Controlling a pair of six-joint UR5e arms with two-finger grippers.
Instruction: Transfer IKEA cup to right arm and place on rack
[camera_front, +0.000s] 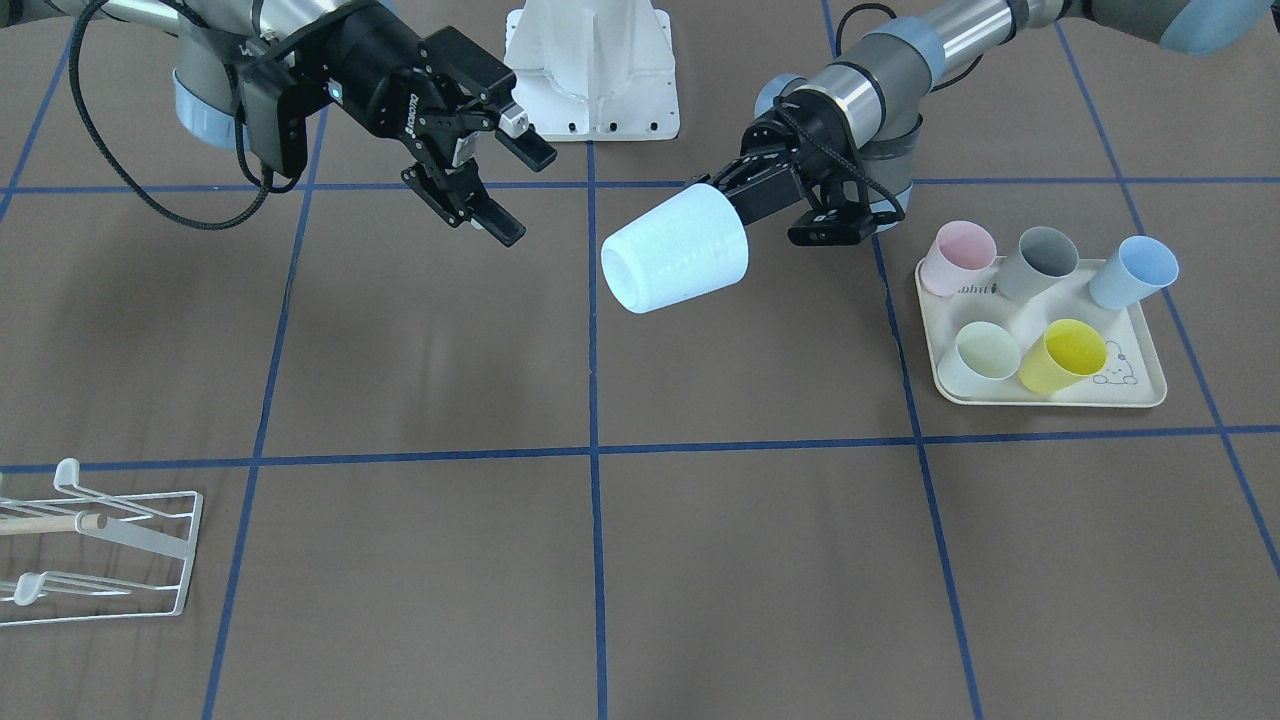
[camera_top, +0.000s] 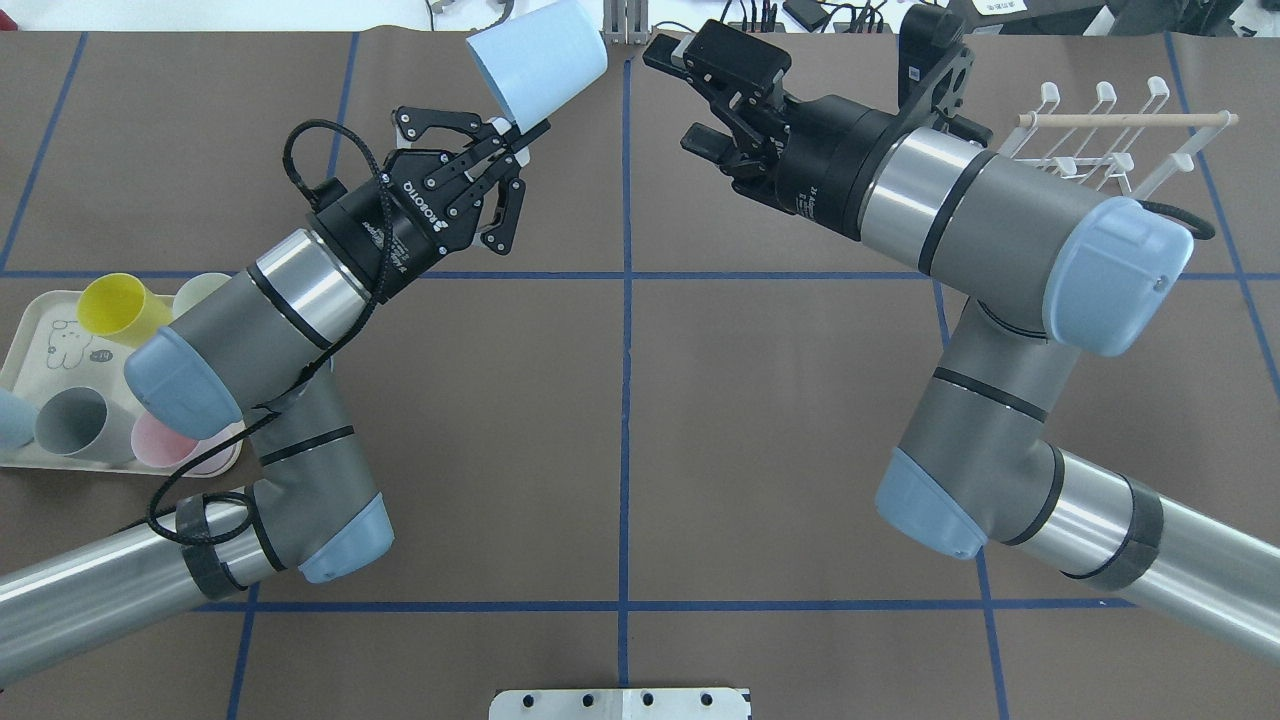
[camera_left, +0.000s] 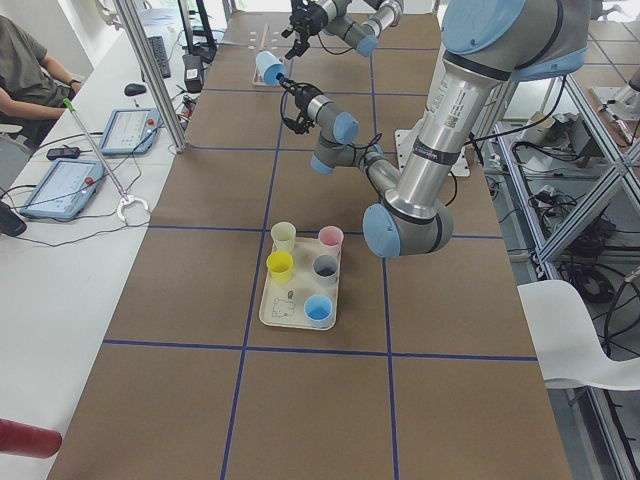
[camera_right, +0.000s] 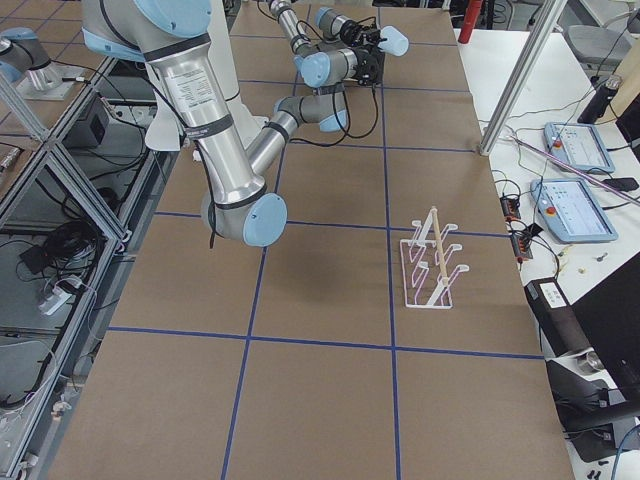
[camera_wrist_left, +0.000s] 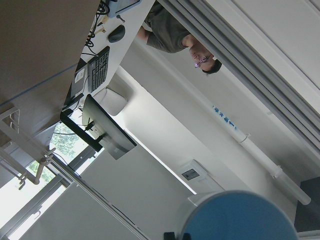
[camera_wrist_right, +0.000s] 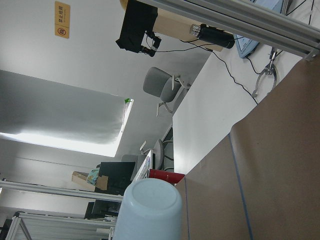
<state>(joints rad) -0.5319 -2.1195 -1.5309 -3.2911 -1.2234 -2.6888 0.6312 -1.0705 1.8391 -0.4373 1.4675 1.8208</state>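
While the left gripper (camera_front: 724, 192) pinches the pale-blue IKEA cup (camera_front: 675, 258) at its wide rim end, the cup lies on its side in the air above the table (camera_front: 420, 340), with its narrower base pointing away from that wrist. Opposite it, the bulky black right gripper (camera_front: 522, 193) has its jaws spread wide; it faces the cup from the other side of the central blue tape line (camera_front: 594, 500), near the cup but apart from it. At the table's edge on the right arm's side stands the white wire rack (camera_front: 110, 545) with upturned pegs and a light wooden dowel (camera_front: 40, 524), well apart from both grippers. On the left arm's side, a cream tray (camera_front: 1040, 400) carries a pink cup (camera_front: 958, 258), a grey cup (camera_front: 1045, 262), a blue cup (camera_front: 1135, 272), a pale-green cup (camera_front: 985, 350) and a yellow cup (camera_front: 1065, 355)
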